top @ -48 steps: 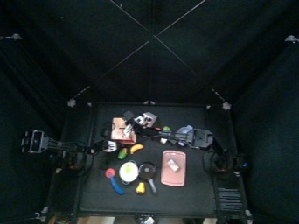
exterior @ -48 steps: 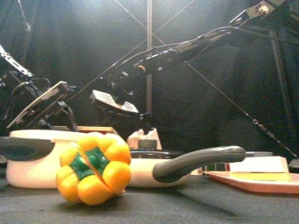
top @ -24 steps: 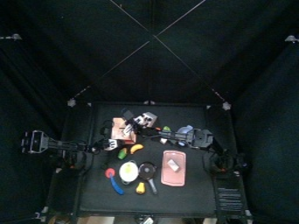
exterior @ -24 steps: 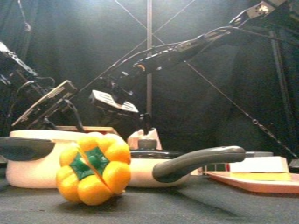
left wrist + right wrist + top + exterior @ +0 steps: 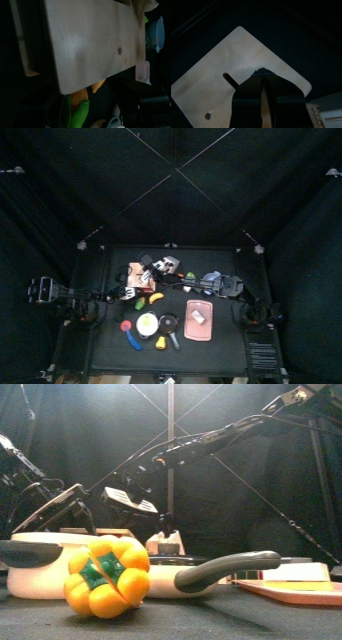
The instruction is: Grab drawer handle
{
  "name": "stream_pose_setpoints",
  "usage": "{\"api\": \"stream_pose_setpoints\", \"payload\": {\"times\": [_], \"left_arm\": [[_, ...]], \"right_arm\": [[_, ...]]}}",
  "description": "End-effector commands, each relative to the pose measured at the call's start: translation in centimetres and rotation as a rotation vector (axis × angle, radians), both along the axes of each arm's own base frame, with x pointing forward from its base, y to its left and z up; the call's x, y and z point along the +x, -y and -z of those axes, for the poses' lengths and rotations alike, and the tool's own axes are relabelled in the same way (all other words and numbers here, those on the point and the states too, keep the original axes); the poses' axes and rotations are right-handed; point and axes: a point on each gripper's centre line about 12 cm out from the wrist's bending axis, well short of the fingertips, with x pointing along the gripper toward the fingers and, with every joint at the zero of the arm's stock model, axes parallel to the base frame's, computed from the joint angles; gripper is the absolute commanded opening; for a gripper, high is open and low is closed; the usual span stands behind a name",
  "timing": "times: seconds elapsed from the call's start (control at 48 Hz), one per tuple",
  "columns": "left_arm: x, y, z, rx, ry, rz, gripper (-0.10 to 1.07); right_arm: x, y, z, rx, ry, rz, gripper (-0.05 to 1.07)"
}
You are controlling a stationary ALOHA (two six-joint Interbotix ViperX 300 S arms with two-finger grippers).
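Only the left arm has shifted since the earlier frame, edging a little closer to the drawer (image 5: 139, 278); the right arm and everything on the tabletop (image 5: 230, 350) have kept their places. The drawer stands in the tabletop's back left part, orange-tan with a paler top. The left claw (image 5: 118, 293) hovers just beside the drawer on its left side, and in the left wrist view the drawer's pale top fills most of the picture. This claw is wide open. The right arm reaches across the middle, and the right claw (image 5: 261, 75) sits at the drawer's back right corner, drawn narrow with only a slit between its jaws, tips down at the pale top; whether they pinch anything is unclear. In front of the drawer lie a pan (image 5: 80, 559) and a yellow pepper (image 5: 107, 576). A pink board (image 5: 199, 318) lies to the drawer's front right, well apart.
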Motion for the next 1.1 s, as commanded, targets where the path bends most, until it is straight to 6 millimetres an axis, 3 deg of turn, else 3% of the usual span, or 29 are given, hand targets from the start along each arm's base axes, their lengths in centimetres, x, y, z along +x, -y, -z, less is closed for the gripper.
{"api": "stream_pose_setpoints", "payload": {"times": [0.0, 0.417, 0.812, 1.083], "left_arm": [[0.7, -0.5, -0.5, 0.012, 0.014, -0.011, 0.94], [1.6, -1.2, -0.9, 0.013, 0.025, -0.030, 0.91], [1.7, -1.1, 0.0, -0.009, -0.006, -0.029, 0.66], [1.7, -0.7, 0.2, -0.025, -0.010, -0.011, 0.63]], "right_arm": [[0.1, -0.1, -1.7, -0.005, 0.034, 0.000, 0.05], [0.1, 0.0, -1.7, -0.005, 0.034, 0.002, 0.05], [0.2, -0.1, -1.5, -0.004, 0.034, -0.001, 0.05], [0.1, 0.1, -1.6, -0.006, 0.035, 0.002, 0.05]]}}
